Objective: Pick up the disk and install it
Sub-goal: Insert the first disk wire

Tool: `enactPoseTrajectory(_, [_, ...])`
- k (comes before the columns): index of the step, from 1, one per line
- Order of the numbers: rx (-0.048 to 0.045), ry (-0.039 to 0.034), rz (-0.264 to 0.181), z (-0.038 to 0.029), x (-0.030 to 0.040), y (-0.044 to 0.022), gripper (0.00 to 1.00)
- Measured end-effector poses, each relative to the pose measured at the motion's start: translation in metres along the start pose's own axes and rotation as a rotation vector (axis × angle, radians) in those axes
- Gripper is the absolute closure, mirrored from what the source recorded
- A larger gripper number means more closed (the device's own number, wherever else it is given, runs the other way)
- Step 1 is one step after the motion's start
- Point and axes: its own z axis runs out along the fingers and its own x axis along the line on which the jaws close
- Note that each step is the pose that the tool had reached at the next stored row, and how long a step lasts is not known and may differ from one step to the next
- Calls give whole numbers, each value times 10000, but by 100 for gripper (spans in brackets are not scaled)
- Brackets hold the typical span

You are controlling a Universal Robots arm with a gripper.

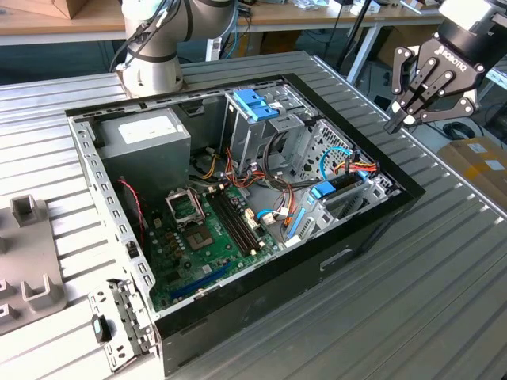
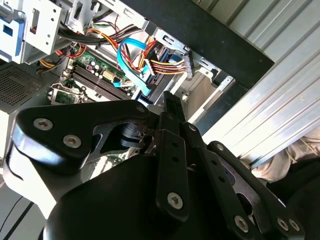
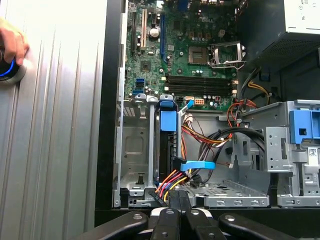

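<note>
While the arm hangs off to the side of the open computer case (image 1: 372,218), its fingers (image 1: 396,119) are pressed together with nothing between them, pointing down over the ribbed metal desk (image 1: 444,261). In both wrist views the fingers (image 3: 172,200) (image 2: 172,115) meet in a narrow closed tip aimed at the near corner of the case.

The disk (image 3: 168,125) is not in the fingers. It stands on edge in a metal bay inside the case, straight ahead of the fingertips in the first wrist view, with its light-blue frame showing along the upper edge. In the exterior view the disk (image 1: 325,191) sits below and well apart from the fingers, just inside the case wall nearest them.

A bundle of coloured wires (image 3: 167,182) and a flat blue cable (image 3: 197,164) lie between the fingertips and the disk, reaching the end of the disk that faces the fingers. Beyond the disk, farther from the fingers, lies the green circuit board (image 3: 185,45), and past that the grey power box (image 1: 142,142). Another metal cage with a blue latch (image 1: 255,105) stands beside the disk bay.

Out on the desk, away from the fingers, a person's hand (image 3: 12,42) rests on a round blue-ringed object (image 3: 7,72).
</note>
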Motion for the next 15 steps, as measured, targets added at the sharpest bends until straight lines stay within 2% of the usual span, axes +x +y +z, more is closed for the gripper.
enactPoseTrajectory(3, [0,0,0,0,0,-1,89])
enactPoseTrajectory(5, [0,0,0,0,0,-1,76])
enactPoseTrajectory(6, [0,0,0,0,1,-1,76])
enactPoseTrajectory(10, [0,0,0,0,1,-2,53])
enactPoseTrajectory(12, [0,0,0,1,1,-2,53])
enactPoseTrajectory(13, [0,0,0,1,1,-2,46])
enactPoseTrajectory(15, [0,0,0,1,1,-3,46])
